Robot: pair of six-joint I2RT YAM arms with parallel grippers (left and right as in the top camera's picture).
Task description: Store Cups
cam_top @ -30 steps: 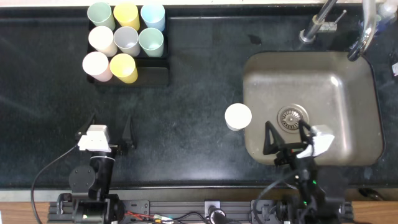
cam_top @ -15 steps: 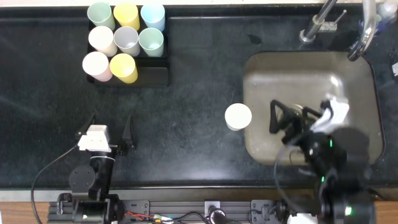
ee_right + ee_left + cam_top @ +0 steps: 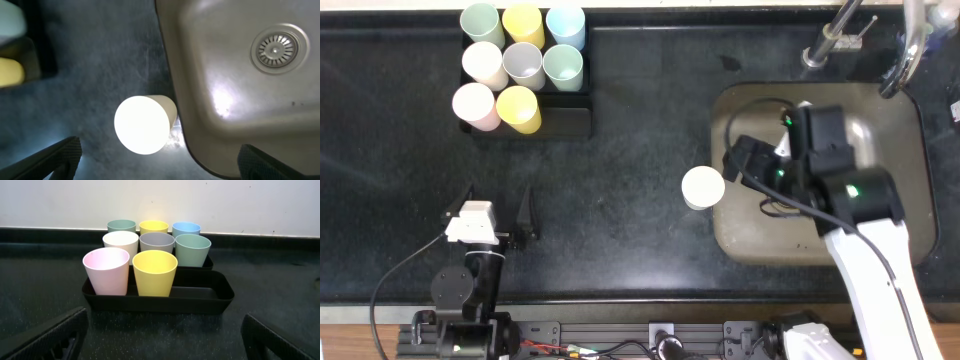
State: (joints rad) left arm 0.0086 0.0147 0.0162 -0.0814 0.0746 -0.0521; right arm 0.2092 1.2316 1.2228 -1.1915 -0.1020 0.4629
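Observation:
A white cup [image 3: 703,187] stands upright on the dark counter, just left of the sink rim. My right gripper [image 3: 742,163] hangs lifted above the sink's left edge, open, and the cup [image 3: 142,124] lies below and to the left of its spread fingers, apart from them. A black tray [image 3: 570,124] at the back left holds several pastel cups upright, and its near right corner is bare. My left gripper [image 3: 498,196] rests open near the front left, facing the tray [image 3: 200,297] from a distance with nothing in it.
The steel sink [image 3: 880,130] with its drain [image 3: 276,49] takes up the right side, and a faucet [image 3: 835,35] stands behind it. Open dark counter lies between the tray and the white cup.
My right arm has moved from the sink's near side and swung back and left, bringing its gripper over the sink's left edge by the white cup. The left arm and the cups have not moved.

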